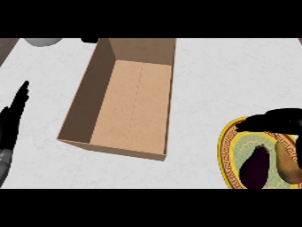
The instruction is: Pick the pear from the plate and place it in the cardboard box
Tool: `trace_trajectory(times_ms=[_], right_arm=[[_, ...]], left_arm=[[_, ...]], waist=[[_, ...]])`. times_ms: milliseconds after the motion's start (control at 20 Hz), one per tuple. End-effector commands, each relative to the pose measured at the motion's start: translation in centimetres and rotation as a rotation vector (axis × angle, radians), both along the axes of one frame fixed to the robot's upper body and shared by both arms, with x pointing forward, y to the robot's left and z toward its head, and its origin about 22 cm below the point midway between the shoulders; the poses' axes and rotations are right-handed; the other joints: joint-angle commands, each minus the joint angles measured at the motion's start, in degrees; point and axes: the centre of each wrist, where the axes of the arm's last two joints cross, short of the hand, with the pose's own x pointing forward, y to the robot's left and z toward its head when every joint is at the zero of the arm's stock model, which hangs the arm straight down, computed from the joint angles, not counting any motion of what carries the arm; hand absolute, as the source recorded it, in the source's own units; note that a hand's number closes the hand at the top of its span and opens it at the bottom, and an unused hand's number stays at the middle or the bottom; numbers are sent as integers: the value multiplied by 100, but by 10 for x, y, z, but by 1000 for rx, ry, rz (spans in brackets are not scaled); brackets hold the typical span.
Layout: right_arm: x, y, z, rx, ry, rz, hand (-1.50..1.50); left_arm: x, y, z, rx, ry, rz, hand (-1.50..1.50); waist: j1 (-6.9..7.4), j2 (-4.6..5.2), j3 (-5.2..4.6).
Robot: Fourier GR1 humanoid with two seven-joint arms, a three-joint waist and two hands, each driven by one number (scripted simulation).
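Yellow-rimmed, the plate (226,146) sits at the near right of the white counter (218,75), its right and near parts cut off by the view's edge. On it lie a dark eggplant (256,167) and, just right of it, the tan pear (287,166). The right hand (280,119) hovers over the plate's far rim, fingers stretched out to the left, thumb pointing down beside the pear, hiding part of it. The cardboard box (124,102) stands open at centre. At the left edge, the left hand (6,122) rests with fingers straight.

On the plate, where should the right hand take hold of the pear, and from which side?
Probably across the pear's wide lower body, coming from above and the right: it lies flat on the plate, an eggplant crowds its left, and the right hand hovers over its narrow end.
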Motion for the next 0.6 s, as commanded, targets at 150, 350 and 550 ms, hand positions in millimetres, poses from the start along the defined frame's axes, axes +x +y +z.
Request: trace_trajectory(times_ms=[150, 350, 550], right_arm=[[11, 2, -28, 44, 174, 70, -150], [18, -16, -12, 71, 188, 70, -150], [22, 1, -8, 99, 230, 112, -150]], left_arm=[[-6, 14, -3, 8, 18, 13, 0], [5, 4, -5, -2, -1, 23, 0], [2, 2, -5, -4, 7, 31, 0]], waist=[[-62, -14, 4], [-121, -2, 0], [-181, -51, -7]])
